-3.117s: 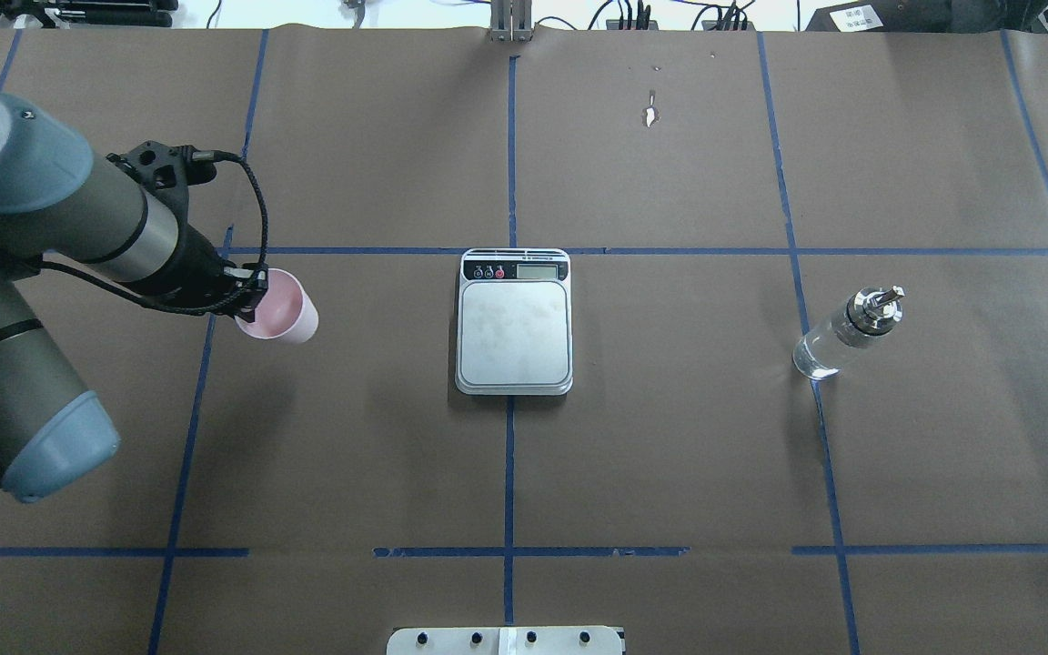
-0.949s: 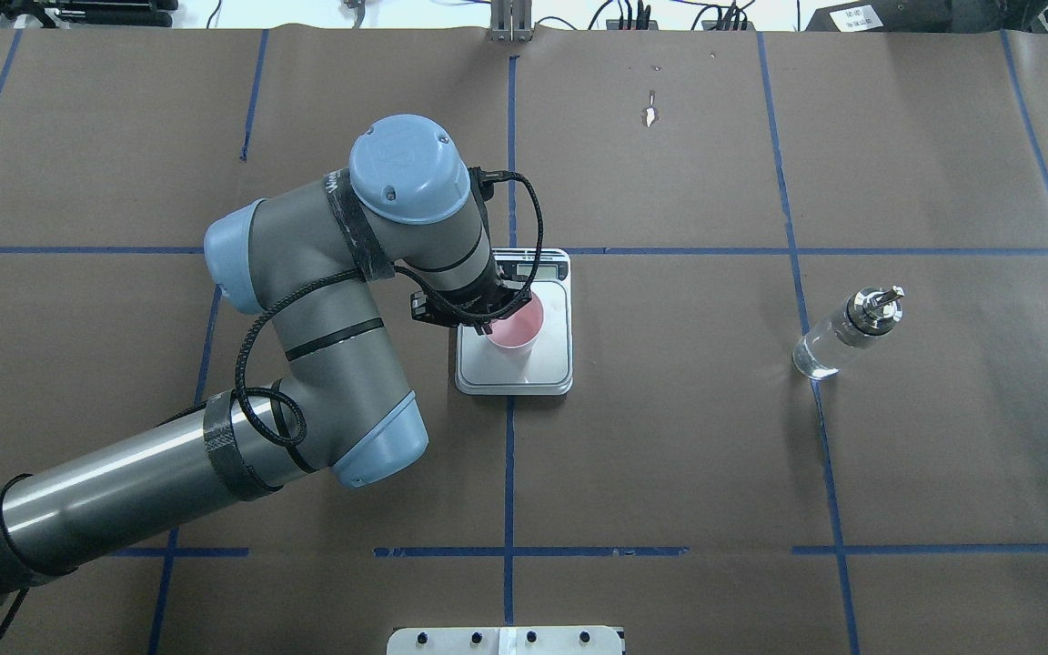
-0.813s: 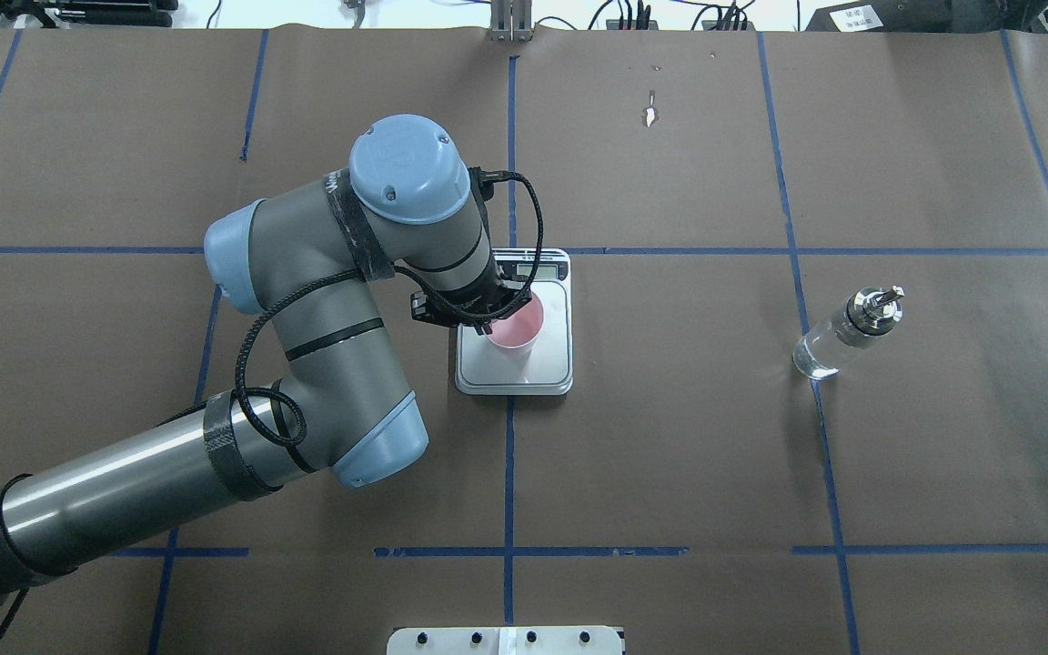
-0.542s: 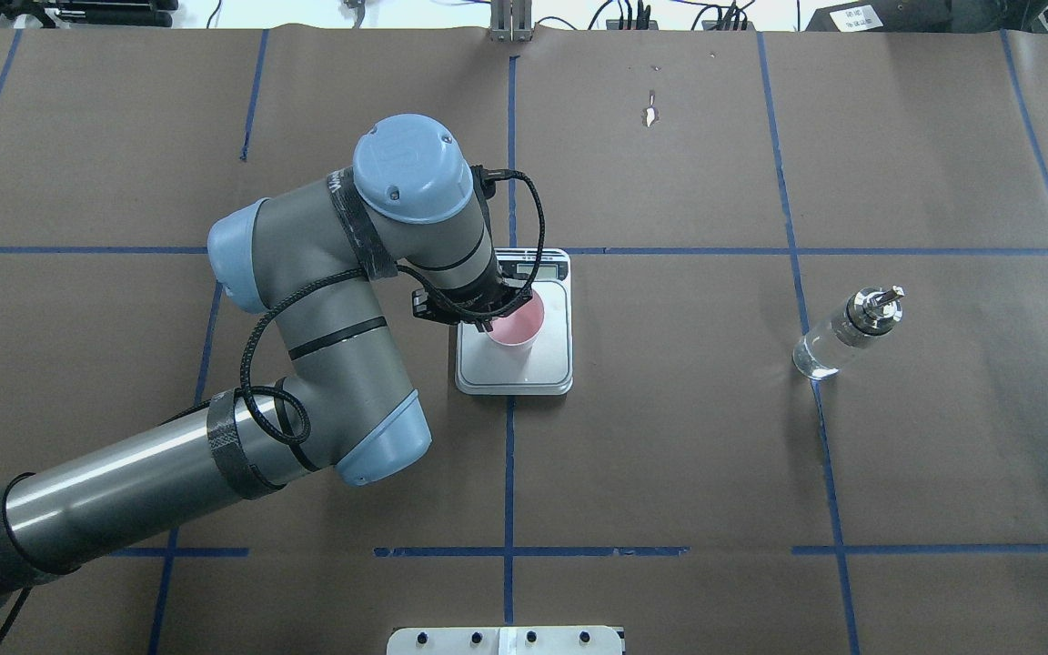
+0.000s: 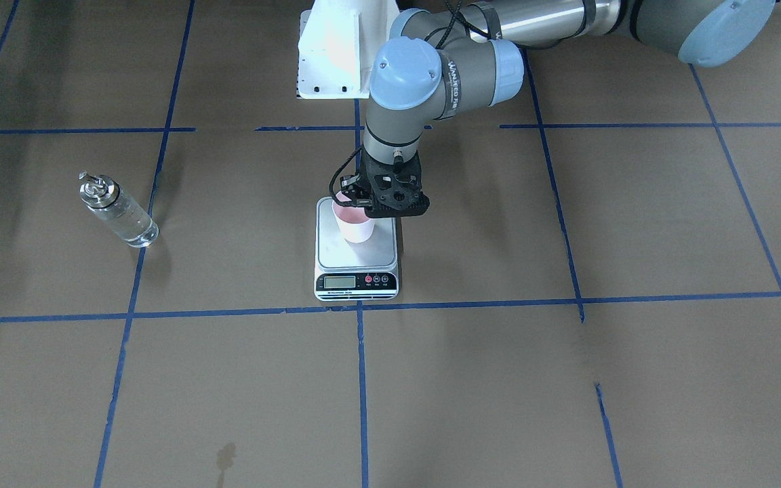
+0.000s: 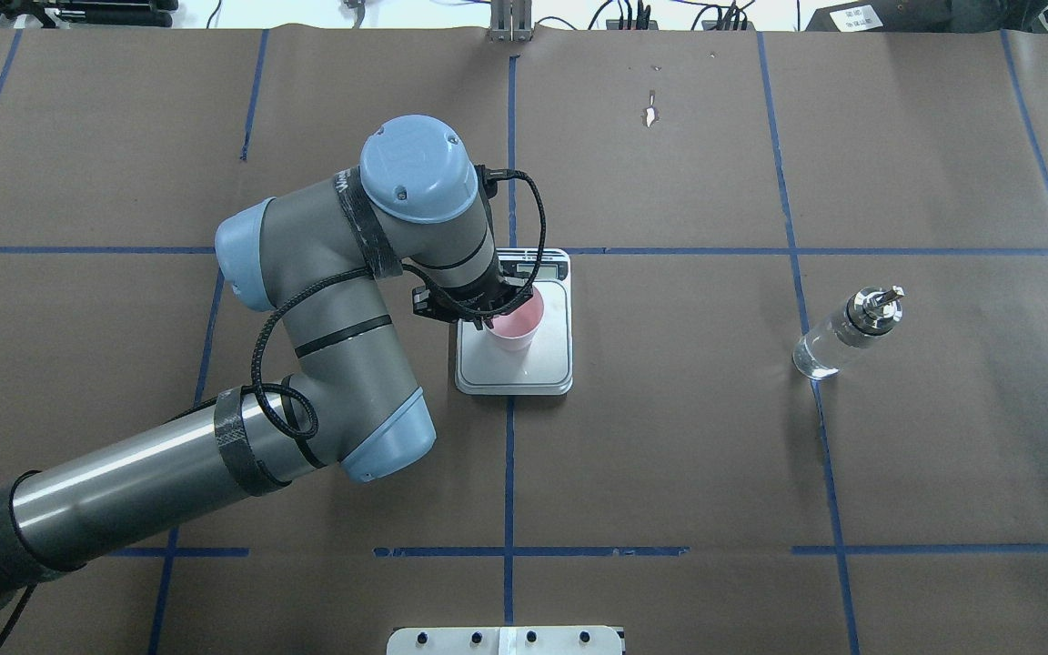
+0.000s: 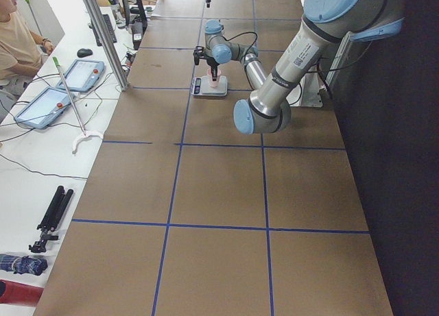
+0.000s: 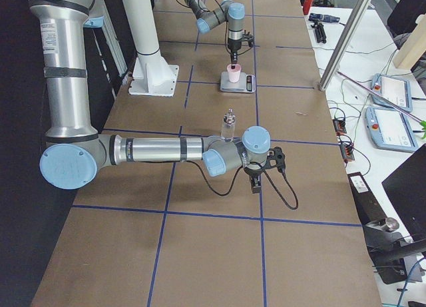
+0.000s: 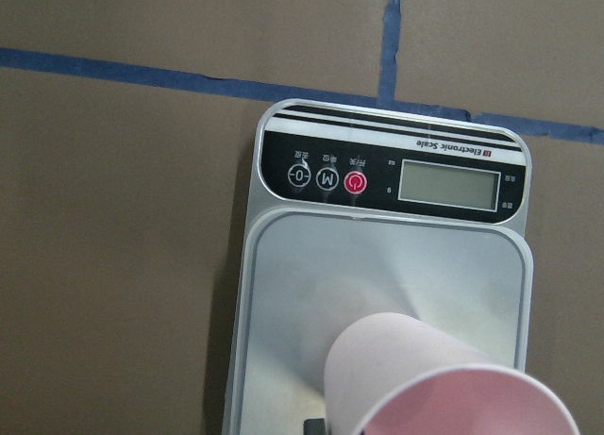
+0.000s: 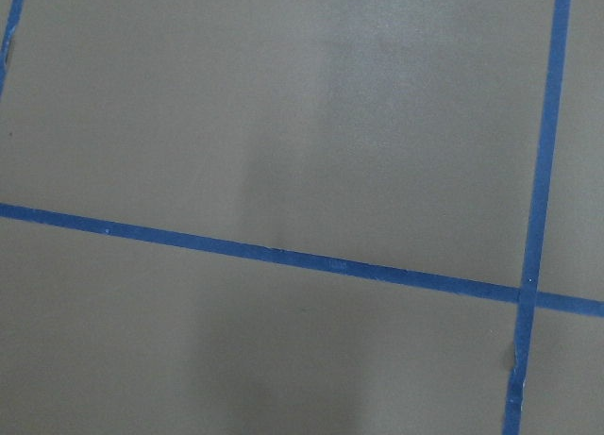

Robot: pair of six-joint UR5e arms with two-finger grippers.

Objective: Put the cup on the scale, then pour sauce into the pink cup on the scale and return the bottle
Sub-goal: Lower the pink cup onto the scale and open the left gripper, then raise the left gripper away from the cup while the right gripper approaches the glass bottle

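While the cup [image 6: 518,320] stands on the scale [image 6: 549,368], fingers of the left gripper [image 6: 488,318] pinch its rim. For the right gripper [image 8: 255,185], I cannot tell

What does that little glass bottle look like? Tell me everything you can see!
The bottle is a small round cylinder of clear glass, see-through all the way down, with a shiny silver metal pour-spout cap on top. It stands upright by itself on the brown paper table, its base right on a blue tape line, well off to one side of the scale. Nothing touches it but the table.
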